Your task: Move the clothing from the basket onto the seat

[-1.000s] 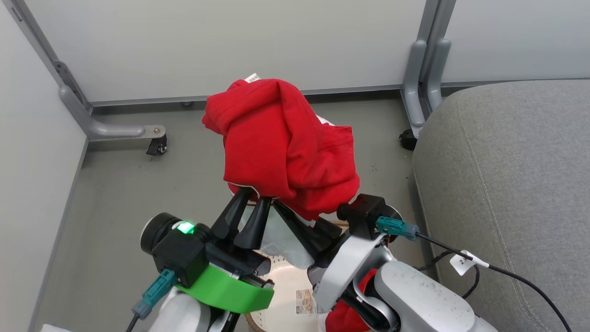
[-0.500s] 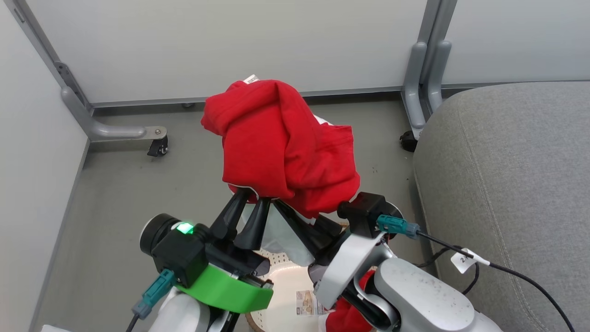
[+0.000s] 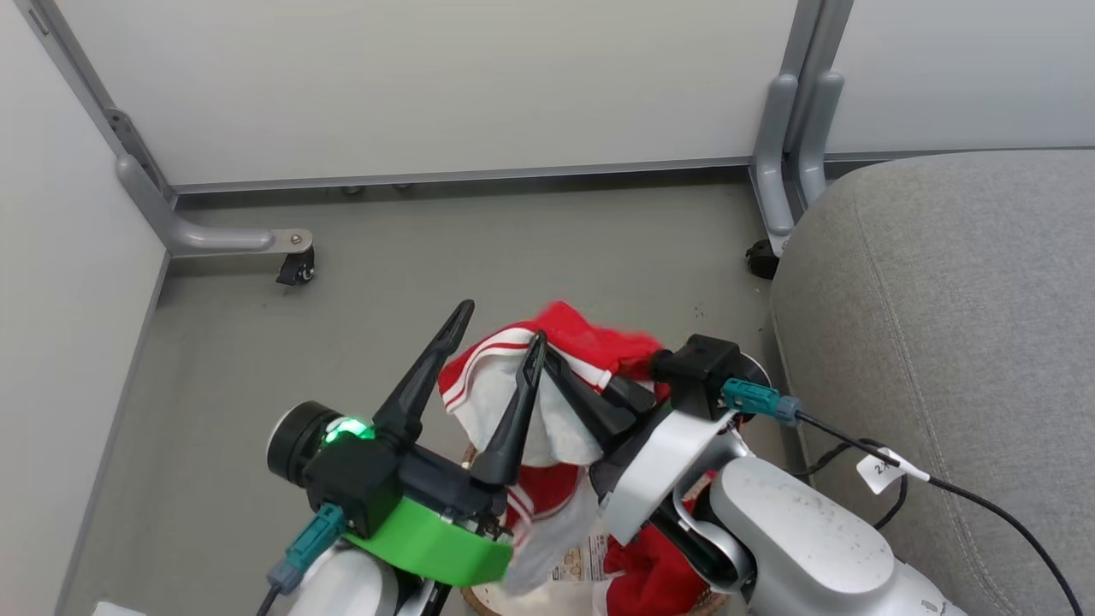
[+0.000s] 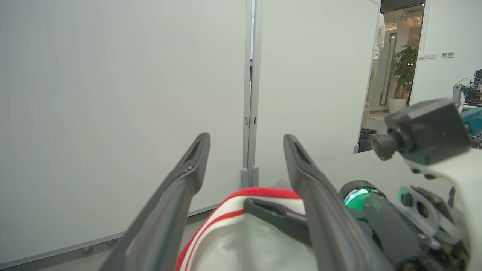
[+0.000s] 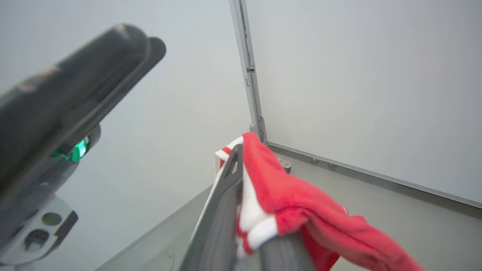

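Both pale forearms rise from the bottom edge of the head view, with their fingers angled up and toward each other near the centre. The left gripper stands spread wide and grips nothing. A red-and-white garment with striped trim sits low between its two fingers. The right gripper is clamped on that garment's upper edge, and red cloth drapes over its far finger. The garment hangs above the basket at bottom centre, where more red fabric lies. The grey seat cushion occupies the right side, apart from the garment.
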